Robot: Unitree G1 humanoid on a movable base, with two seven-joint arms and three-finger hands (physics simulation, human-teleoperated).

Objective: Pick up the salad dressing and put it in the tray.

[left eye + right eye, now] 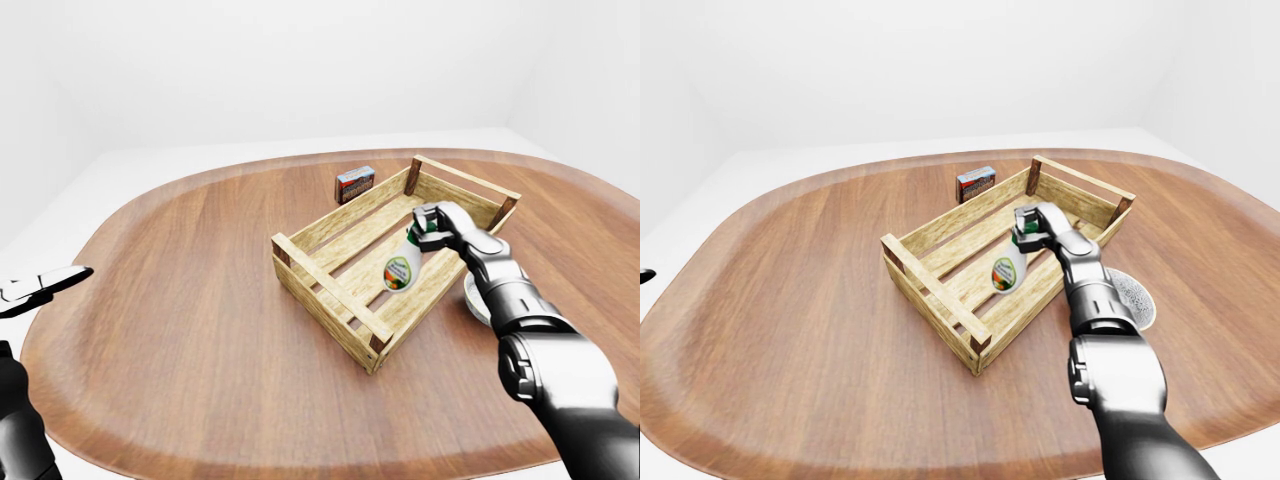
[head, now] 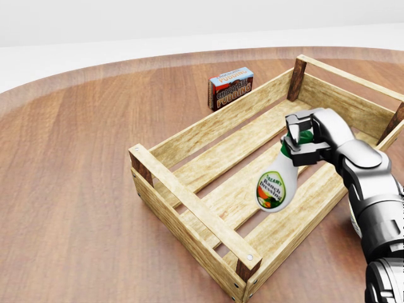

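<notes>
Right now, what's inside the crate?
Only the salad dressing bottle, held at its green cap by the right hand, over the crate's bare slats. The slats right beneath the bottle are hidden.

The bench [image 2: 76, 189] was smooth, satin-finished brown wood. The tray [image 2: 189, 208] was pale, rough-grained slatted wood. The salad dressing [image 2: 276, 183] bottle looked like glossy white plastic; the right hand [image 2: 309, 136] gleamed like polished metal.

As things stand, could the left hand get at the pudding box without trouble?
Probably not. The left hand sits off the table's far left edge, while the pudding box stands far across the table beside the tray.
</notes>
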